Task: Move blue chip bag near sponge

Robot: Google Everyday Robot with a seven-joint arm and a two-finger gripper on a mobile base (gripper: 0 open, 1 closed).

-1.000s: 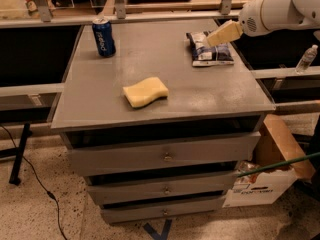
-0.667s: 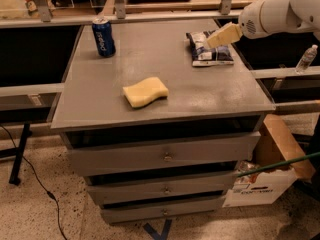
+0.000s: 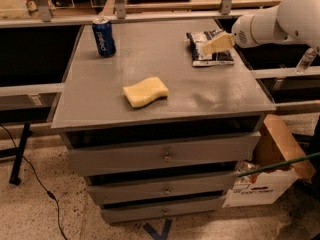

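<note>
The blue chip bag (image 3: 210, 48), dark navy with white panels, lies flat at the back right of the grey cabinet top (image 3: 165, 69). The pale yellow sponge (image 3: 145, 91) lies near the middle front of the top, well left of the bag. My gripper (image 3: 214, 45) reaches in from the right on a white arm and sits over the bag, its pale fingers (image 3: 218, 43) pointing left across it.
An upright blue soda can (image 3: 104, 36) stands at the back left corner. A cardboard box (image 3: 270, 169) sits on the floor right of the drawers. A clear bottle (image 3: 305, 60) stands at the right edge. A black cable (image 3: 35, 179) runs along the floor at left.
The arm and gripper have moved down and a little left over the chip bag. The bag, sponge and can have not moved.
</note>
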